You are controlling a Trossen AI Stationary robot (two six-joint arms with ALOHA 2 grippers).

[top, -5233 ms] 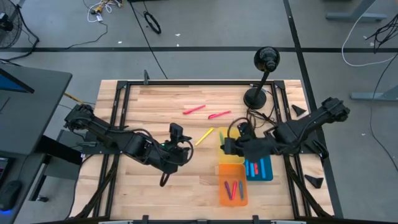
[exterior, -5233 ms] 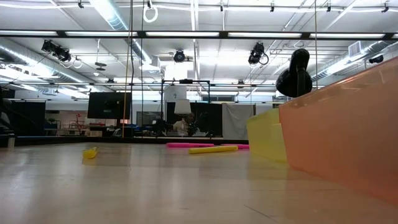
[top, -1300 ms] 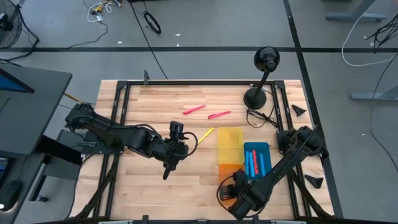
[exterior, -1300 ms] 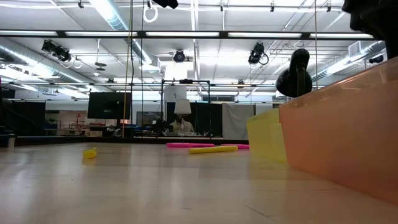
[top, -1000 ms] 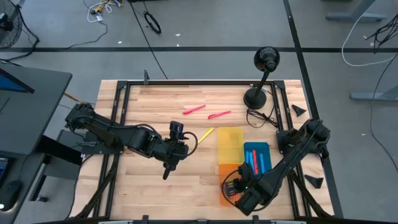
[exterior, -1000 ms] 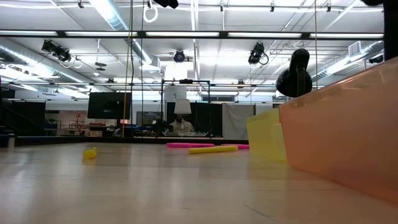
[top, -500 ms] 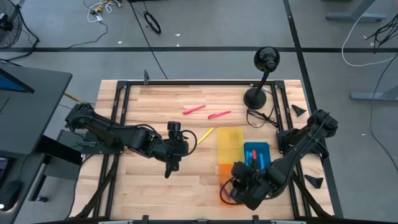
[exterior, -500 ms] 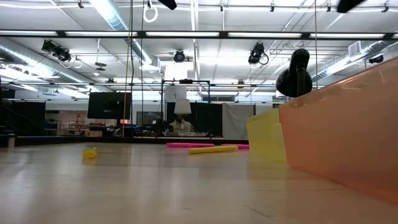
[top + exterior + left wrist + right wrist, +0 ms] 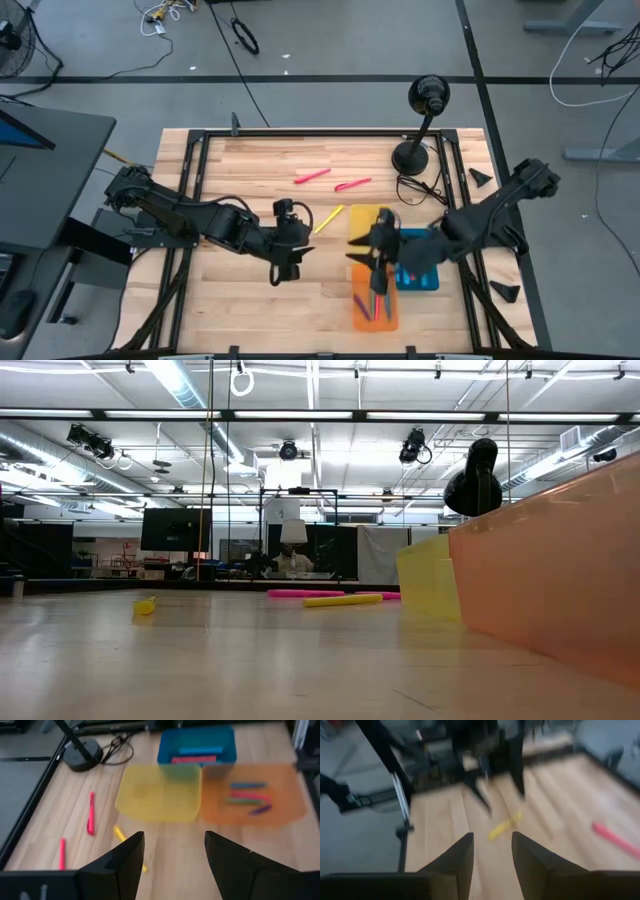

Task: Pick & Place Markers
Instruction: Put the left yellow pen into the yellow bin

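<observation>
The light wooden slatted table [image 9: 250, 165] stands on grey concrete floor [image 9: 330, 40]; two pink stick markers [image 9: 312, 176] lie at 12 o'clock. Both the left gripper [image 9: 285, 268] and right gripper [image 9: 368, 272] are spread, holding nothing.

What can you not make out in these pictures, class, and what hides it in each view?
- Orange tray contents, high view: the right gripper covers part.
- Blue tray, high view: the right arm covers most.
- Both grippers, low view: out of frame.
- Markers in the trays, left wrist view: blurred.

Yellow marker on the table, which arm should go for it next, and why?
Probably the right gripper: it hangs open and empty over the yellow tray, and the yellow marker lies loose on the wood just beyond. Reaching toward it seems the natural small move.
</observation>
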